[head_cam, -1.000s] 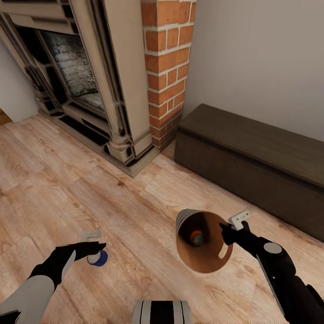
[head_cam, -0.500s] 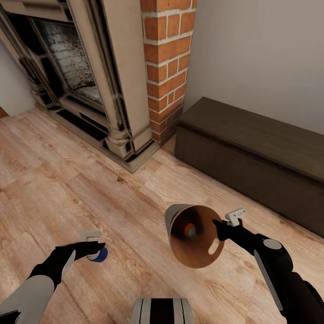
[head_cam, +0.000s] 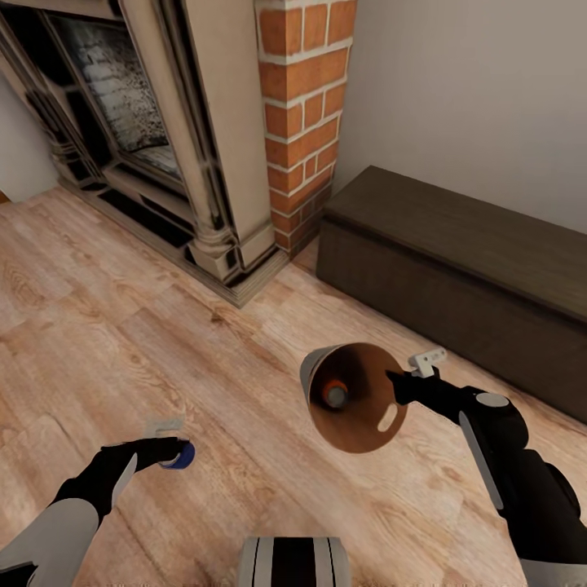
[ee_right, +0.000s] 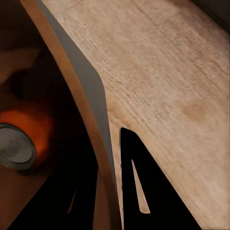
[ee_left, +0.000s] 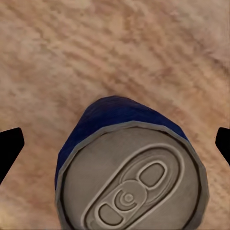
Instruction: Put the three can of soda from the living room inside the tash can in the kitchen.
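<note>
1. The left arm reaches forward, low over the plank floor (head_cam: 122,342); the left gripper (head_cam: 169,448) has its fingers (head_cam: 155,447) open on either side of the blue soda can (head_cam: 181,455).
2. In the left wrist view, the can's grey top with its pull tab faces the camera.
3. The ornate fireplace (head_cam: 155,155) and a brick column (head_cam: 306,114) stand beyond.
4. The trash can (head_cam: 355,397) is tipped, its mouth toward the camera, with an orange soda can (head_cam: 333,394) inside.
5. The right arm extends forward; the right gripper (head_cam: 401,383) pinches the bin's rim, one finger (ee_right: 139,187) outside the wall and one inside.
6. A dark bench (head_cam: 456,277) stands along the wall.
</note>
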Tool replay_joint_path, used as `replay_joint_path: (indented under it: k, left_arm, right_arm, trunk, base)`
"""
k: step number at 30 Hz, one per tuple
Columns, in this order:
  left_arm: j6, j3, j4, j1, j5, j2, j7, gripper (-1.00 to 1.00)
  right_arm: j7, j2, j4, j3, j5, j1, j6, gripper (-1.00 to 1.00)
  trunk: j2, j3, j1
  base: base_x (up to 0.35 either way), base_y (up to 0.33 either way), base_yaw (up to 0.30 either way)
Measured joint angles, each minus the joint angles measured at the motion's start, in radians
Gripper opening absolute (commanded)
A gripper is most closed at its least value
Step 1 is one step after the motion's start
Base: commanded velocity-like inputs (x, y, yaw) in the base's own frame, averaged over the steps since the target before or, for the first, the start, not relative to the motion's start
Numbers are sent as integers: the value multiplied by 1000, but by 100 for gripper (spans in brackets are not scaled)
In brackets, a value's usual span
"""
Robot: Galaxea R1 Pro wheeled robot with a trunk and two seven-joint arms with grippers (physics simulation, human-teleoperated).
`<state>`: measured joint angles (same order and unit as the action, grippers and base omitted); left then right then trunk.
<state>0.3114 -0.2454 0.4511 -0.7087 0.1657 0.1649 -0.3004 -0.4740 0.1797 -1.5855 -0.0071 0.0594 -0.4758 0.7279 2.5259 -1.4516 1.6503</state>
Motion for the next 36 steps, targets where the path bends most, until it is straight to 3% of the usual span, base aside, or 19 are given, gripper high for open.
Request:
replay_joint_path:
  k: [5,29,30,36]
  left_arm:
    - [0,1,-5,0,1,-1,1,100]
    - [2,1,-8,0,0,-3,1,100]
    - [1,1,-8,0,0,-3,1,-100]
    - [-1,1,-1,0,-2,-2,-2,-100]
  right_arm:
    - [0,0,0,1,-1,-10,20,-100]
    - [0,-7,0,3,3,-9,23,-100]
    - [0,-7,0,3,2,-9,23,-100]
    - [0,-8,0,3,3,-9,24,-100]
  trunk:
    - [1,-19,2]
    - [2,-31,4]
    - [2,-31,4]
    - [2,-31,4]
  base:
    - [0,0,0]
    - [0,0,0]
    - [0,0,0]
    - [0,0,0]
